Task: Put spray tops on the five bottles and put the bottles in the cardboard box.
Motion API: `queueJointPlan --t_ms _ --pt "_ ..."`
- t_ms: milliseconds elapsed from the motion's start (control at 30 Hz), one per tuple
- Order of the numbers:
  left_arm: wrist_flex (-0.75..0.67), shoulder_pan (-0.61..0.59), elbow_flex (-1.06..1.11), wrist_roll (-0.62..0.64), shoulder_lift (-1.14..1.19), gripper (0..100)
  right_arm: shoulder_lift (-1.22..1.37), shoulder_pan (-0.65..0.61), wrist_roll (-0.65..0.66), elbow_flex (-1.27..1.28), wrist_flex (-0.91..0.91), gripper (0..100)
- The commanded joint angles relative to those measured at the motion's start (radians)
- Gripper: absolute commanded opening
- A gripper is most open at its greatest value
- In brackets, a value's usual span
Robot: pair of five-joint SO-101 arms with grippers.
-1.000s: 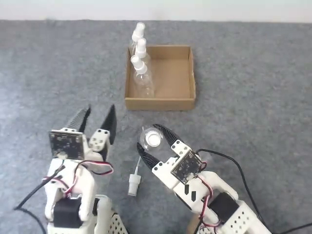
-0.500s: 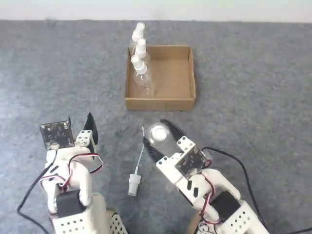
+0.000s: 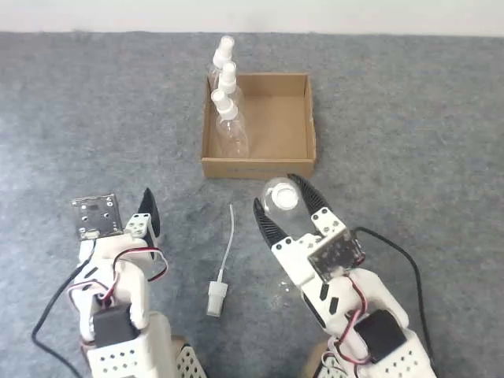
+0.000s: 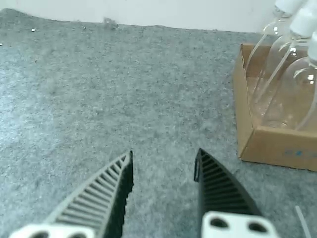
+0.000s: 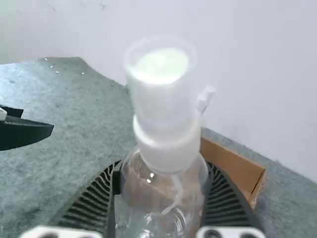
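**Right gripper**: two black, ribbed, wedge-shaped jaws are pressed against the sides of a clear, round-bodied plastic bottle. The bottle is held neck-up, just in front of the near wall of the cardboard box. It is fitted with a white spray top under a translucent cylindrical cap, and a thin dip tube shows through its wall.

**Left gripper**: jaws of the same ribbed black plastic stand spread apart with nothing between them. They sit low over the carpet, well to the side of the box.

**Box:** shallow and square, of plain brown corrugated board, with an open top. Three bottles stand in a row along one side wall. Each is clear with a white spray top. The farthest seems to lean past the back rim, though this is hard to judge from above. A small line of bluish print on the near wall is too small to read.

**Loose spray top**: a white plastic collar lies on the carpet between the two arms. Its slim, pale tube points toward the box.

**Carpet:** grey with a felt-like, matted nap, meeting a pale wall behind.
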Motion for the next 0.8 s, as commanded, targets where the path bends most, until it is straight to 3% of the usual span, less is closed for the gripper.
queueJointPlan --t_ms 0,300,767 --pt "-0.003 0.000 -0.013 0.011 -0.018 19 -0.015 0.012 0.006 -0.109 -0.001 8.0" --pt "-0.003 0.000 -0.012 0.011 -0.018 19 0.262 0.021 0.008 -0.348 -0.022 8.0" --pt "-0.003 0.000 -0.008 0.011 -0.018 19 1.099 0.213 0.005 -0.672 -0.394 8.0"
